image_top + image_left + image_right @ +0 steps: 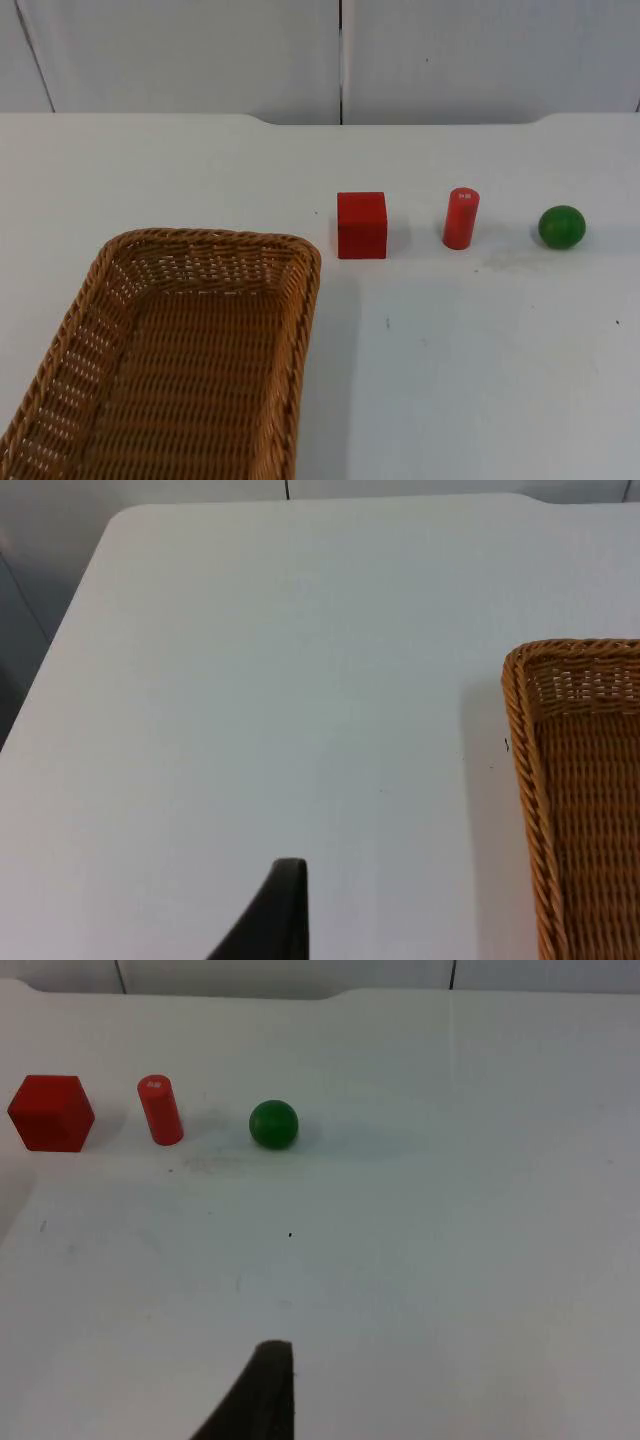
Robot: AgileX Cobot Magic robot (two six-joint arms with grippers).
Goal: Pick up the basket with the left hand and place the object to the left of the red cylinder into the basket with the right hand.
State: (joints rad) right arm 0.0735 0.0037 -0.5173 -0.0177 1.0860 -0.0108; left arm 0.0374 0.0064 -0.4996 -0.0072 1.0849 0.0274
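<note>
White surface carries the basket and, left of the cylinder, the cube. You can't tell either claw's state; beware grabbing the ball instead.

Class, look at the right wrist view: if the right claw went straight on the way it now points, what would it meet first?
Probably bare table first. Further along that line the green ball lies nearest, with the red cylinder and red cube off to one side. Depth is unclear, so this is a judgement.
</note>
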